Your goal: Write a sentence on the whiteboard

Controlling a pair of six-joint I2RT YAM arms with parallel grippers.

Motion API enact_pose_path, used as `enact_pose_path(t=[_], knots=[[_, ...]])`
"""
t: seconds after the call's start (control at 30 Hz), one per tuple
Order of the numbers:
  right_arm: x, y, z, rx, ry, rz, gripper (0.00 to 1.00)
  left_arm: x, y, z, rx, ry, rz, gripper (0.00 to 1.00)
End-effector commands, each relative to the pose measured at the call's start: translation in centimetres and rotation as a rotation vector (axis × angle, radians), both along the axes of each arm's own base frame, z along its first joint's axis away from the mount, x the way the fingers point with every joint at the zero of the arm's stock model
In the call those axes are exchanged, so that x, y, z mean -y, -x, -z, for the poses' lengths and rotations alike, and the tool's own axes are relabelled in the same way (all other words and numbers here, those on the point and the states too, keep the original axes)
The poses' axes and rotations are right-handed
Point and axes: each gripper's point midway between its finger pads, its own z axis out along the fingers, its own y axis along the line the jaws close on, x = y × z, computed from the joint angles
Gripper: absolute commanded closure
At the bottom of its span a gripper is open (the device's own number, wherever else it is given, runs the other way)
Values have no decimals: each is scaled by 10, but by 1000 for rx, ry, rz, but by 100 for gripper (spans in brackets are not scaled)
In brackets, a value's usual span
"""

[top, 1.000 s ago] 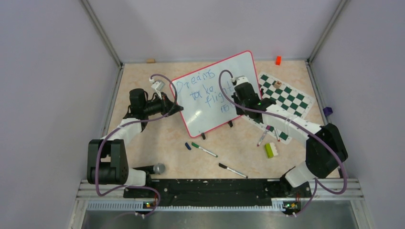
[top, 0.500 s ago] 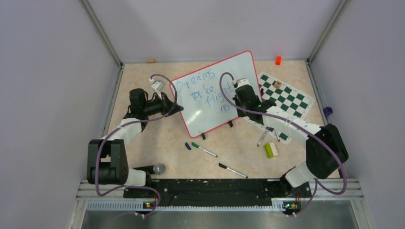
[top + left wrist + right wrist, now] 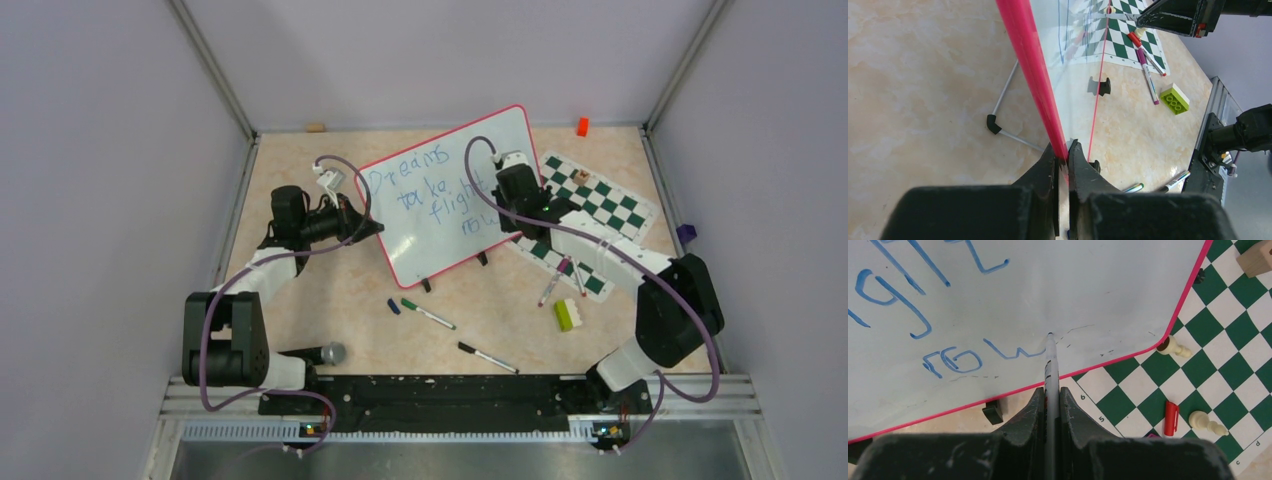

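Whiteboard (image 3: 425, 255) glossy white, red-framed, its blue sentence (image 3: 435, 190) slanting in short lines; my left gripper (image 3: 1063, 152) pinches its frame, my right gripper (image 3: 1050, 392) clamps a marker (image 3: 1050, 360), tip against the board.

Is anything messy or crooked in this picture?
Yes. The whiteboard sits crooked on the table, and its blue sentence slants. Two markers lie partly on the chess mat, where they don't belong.
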Motion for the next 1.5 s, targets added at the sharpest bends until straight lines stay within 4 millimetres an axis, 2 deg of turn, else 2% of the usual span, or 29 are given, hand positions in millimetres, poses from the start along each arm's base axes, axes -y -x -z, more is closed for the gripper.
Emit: enact_pose_path(t=[0.0, 0.27, 0.4, 0.57, 0.87, 1.27, 1.47], knots=[[-11, -22, -31, 107, -78, 11, 100, -5, -8, 15, 115, -115, 10, 100], [8, 10, -51, 210, -187, 46, 100, -5, -9, 16, 114, -116, 10, 100], [12, 16, -45, 207, -200, 52, 100, -5, -8, 16, 115, -116, 9, 100], [17, 15, -27, 163, -174, 74, 100, -5, -7, 15, 118, -115, 10, 100], [26, 4, -18, 138, -164, 103, 100, -5, -8, 15, 118, -115, 10, 100], [10, -15, -12, 106, -194, 81, 100, -5, -7, 15, 119, -115, 11, 100], [25, 1, -21, 136, -199, 106, 100, -5, -8, 16, 117, -116, 9, 100]])
